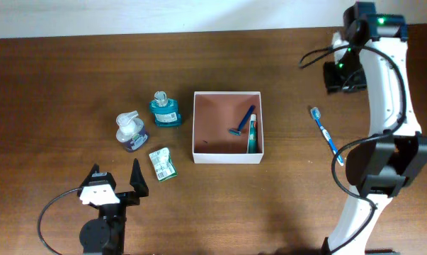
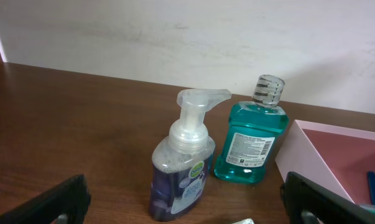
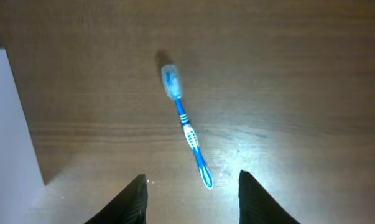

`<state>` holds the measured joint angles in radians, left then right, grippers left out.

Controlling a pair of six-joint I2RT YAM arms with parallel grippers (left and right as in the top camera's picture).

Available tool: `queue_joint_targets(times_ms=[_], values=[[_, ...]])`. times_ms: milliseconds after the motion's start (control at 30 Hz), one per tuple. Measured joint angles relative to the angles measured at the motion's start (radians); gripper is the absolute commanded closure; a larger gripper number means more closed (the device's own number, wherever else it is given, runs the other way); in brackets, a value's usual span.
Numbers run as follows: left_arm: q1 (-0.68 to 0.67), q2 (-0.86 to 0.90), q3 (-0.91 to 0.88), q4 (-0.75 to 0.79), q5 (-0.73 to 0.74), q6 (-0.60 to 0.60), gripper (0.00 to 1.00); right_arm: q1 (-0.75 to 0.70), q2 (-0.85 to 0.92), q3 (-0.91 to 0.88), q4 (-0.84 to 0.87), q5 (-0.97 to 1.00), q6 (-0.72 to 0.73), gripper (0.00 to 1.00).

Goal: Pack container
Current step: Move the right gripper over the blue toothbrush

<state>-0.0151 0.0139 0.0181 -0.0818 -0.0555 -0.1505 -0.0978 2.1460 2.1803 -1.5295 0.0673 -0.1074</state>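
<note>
Container [image 1: 217, 117] sits in the middle of the surface [image 1: 57, 85], open on top. A razor [image 1: 241, 122] and a tube [image 1: 253, 134] lie inside by its right wall. Its walls look thin, so I think a bump from an arm could slide it away. Go in from above, not from the side.

Next come the teal bottle [image 2: 249, 140] and the soap bottle [image 2: 181, 165]. They stand close together, just left of the container. Your left gripper [image 1: 116, 170] is wide open and holds nothing. It is raised and near them. If you reach for one bottle, a finger may tip the other over. Both are tall and the container is shallow, so they may need to lie down to fit.

A small green packet [image 1: 162, 163] lies flat near the soap bottle and could get pushed along.

Last is the toothbrush [image 3: 186, 127], right of the container. Your right gripper [image 3: 191, 193] hangs over it, open and empty. The toothbrush is thin and flat, so the fingers may scrape the surface or make it spin away.
</note>
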Motion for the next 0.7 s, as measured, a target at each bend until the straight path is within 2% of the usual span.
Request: queue_joint_targets(times_ms=[367,700], values=[[0.000,0.000,0.000,0.000,0.000,0.000,0.01,-0.030,0.000,-0.299,0.139,-0.018,-0.107,0.60],[0.000,0.000,0.000,0.000,0.000,0.000,0.01,-0.070,0.000,-0.469,0.252,-0.021,-0.136,0.61]])
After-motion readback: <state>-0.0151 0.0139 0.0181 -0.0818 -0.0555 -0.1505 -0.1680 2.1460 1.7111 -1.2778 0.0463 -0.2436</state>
